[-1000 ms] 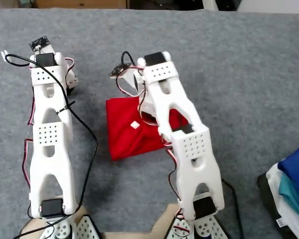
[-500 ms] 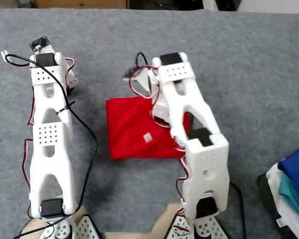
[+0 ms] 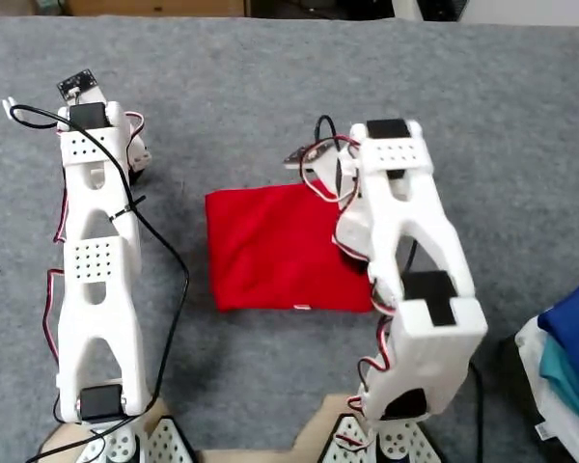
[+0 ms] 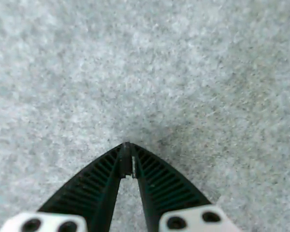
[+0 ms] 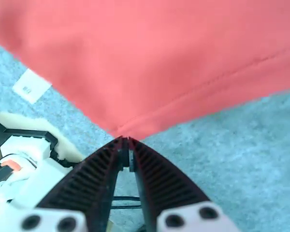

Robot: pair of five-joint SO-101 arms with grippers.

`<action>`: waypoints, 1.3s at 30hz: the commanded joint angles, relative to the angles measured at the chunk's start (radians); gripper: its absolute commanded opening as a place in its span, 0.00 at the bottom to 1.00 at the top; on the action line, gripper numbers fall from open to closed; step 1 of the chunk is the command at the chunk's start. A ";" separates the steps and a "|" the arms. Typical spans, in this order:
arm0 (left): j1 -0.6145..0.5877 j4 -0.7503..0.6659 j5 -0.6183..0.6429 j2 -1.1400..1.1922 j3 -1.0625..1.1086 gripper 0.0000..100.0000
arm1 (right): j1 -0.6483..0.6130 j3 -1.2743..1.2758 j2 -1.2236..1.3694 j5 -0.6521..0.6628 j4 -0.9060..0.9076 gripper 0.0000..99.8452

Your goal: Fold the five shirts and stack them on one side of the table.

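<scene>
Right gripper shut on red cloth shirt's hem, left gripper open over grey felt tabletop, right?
No: the left gripper is shut over the grey felt tabletop, per the left wrist view; the right gripper is shut on nothing, above the red cloth shirt, near its corner.

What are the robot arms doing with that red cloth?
The right hand is shut on nothing, just over an edge of the red shirt, which lies flat on the grey table. The left hand is shut on nothing, over bare table. More clothes sit piled at the high view's right edge.
</scene>
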 commanded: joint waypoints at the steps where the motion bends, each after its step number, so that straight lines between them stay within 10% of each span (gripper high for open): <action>1: 0.008 -0.009 -0.005 -0.007 -0.044 0.02 | 0.013 0.027 -0.111 0.011 -0.006 0.00; 14: 0.167 0.018 0.002 -0.314 0.087 0.02 | 0.018 -0.104 -0.045 -0.104 -0.137 0.00; 28: 0.336 -0.002 -0.005 -0.917 1.037 0.02 | 0.021 -0.542 0.242 -0.155 -0.084 0.00; 39: 0.408 -0.624 0.075 -1.202 1.715 0.02 | 0.021 -0.670 0.394 -0.155 -0.150 0.00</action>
